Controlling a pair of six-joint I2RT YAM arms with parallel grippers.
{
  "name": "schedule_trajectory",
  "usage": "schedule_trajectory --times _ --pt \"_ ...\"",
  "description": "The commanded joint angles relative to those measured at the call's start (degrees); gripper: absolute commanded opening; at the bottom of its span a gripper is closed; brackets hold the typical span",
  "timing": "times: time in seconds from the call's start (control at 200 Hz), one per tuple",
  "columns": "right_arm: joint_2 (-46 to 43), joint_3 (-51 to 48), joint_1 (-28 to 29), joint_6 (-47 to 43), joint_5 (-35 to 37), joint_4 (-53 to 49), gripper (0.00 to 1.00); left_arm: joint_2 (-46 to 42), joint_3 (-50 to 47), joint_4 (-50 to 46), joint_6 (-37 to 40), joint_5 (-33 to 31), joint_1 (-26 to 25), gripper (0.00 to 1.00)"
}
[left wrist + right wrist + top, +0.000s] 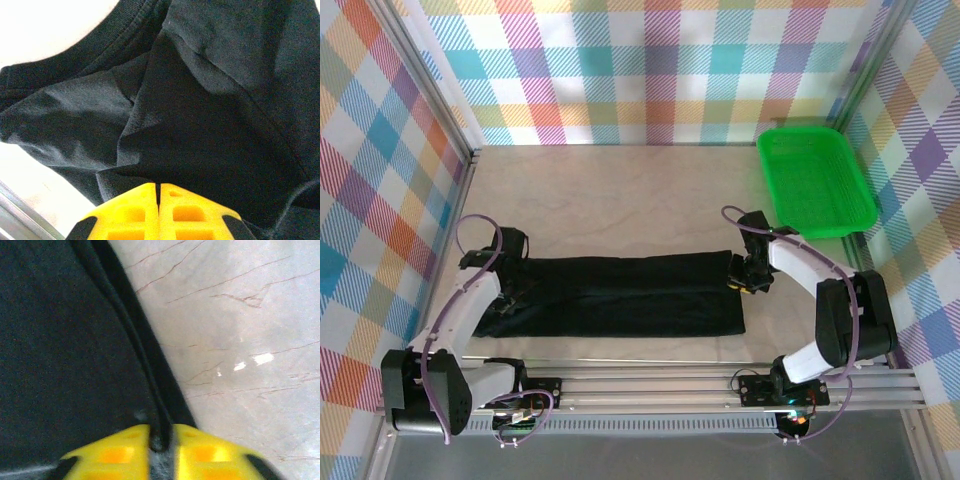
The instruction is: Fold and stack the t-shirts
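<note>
Cloth spans the near half of the table (620,190): the black t-shirt (620,295) lies folded into a long, flat band running left to right between the two arms. Its long edges are roughly parallel to the aluminium rail (650,385) along the near side. The bright green mesh basket (815,180) sits at the far right of the table, well apart from the shirt.

The left gripper (510,275) is raised above the table at the left end of the band. In the left wrist view, the left gripper (158,186) has its yellow fingers (135,210) pressed together, with only a hairline seam between them. The t-shirt (210,100) bunches up right at their tips, and creases run toward that spot. The cloth appears to be pinched there, though the fingers hide the contact itself. The ribbed collar (115,30) curves across the upper left, with the pale table (45,30) beyond it.

The right gripper (740,280) is at the right end of the band. In the right wrist view, the right gripper (161,432) has its yellow fingers (210,455) standing slightly apart. The shirt's stitched hem (135,340) runs straight down into the narrow gap between them. The t-shirt (65,340) lies flat to the left of that hem, and the bare, veined table (240,315) is to the right.
</note>
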Motion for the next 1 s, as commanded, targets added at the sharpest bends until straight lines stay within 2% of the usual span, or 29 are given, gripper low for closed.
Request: schedule_trajectory --times 0.0,0.065,0.15,0.275,0.53,0.65,0.705,0.85,1.0 --pt "-5.0 0.9 0.3 0.9 3.9 -2.6 0.36 0.5 0.5 0.4 1.1 2.1 -0.5 0.10" --pt "-6.7 2.1 0.3 0.5 3.7 -2.7 0.39 0.2 2.8 -0.9 1.3 2.4 -0.5 0.28" --pt "-6.6 4.3 0.5 0.7 1.2 -2.4 0.38 -0.1 5.9 -0.8 1.3 1.8 -0.5 0.44" --pt "-3.1 5.9 1.5 2.3 -3.8 1.7 0.35 3.7 9.9 2.6 2.2 2.7 1.7 0.50" --pt "12.8 12.2 2.9 6.0 -6.2 3.5 0.34 22.8 18.2 13.6 8.2 15.1 16.0 0.48" --pt "18.5 15.4 2.3 6.9 -3.3 0.3 0.34 29.1 22.2 13.5 12.3 16.1 19.4 0.47" --pt "20.4 16.8 2.2 6.7 -2.2 -1.0 0.34 30.5 23.1 13.8 14.1 16.2 20.0 0.47" --pt "23.1 19.4 1.8 5.9 0.0 -3.2 0.34 33.5 23.9 15.1 16.3 17.4 25.7 0.44" --pt "24.7 21.0 1.3 5.1 0.4 -4.0 0.34 36.0 23.4 19.2 17.3 21.9 26.3 0.36"
